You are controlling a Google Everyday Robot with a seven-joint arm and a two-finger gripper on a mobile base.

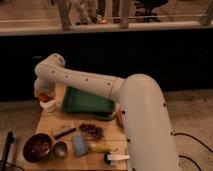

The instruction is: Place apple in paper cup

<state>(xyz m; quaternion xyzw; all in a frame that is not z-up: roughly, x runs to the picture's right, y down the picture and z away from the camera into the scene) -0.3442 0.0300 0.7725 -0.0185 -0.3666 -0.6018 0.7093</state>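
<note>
The small white paper cup [49,106] stands at the far left of the wooden table [60,120], next to the green tray [87,102]. The red-orange apple [44,98] is at the cup's left rim. My gripper [42,92] is directly over the apple, at the end of the white arm that reaches in from the right. The gripper hides the apple's top, so I cannot tell whether the apple rests on the cup or hangs just above it.
A dark brown bowl [37,147], a shiny metal cup [60,149], a blue sponge [80,144], a yellowish item [101,147], a brown cluster [91,130] and a dark bar [65,132] lie along the front. An orange bowl [119,119] peeks out beside my arm.
</note>
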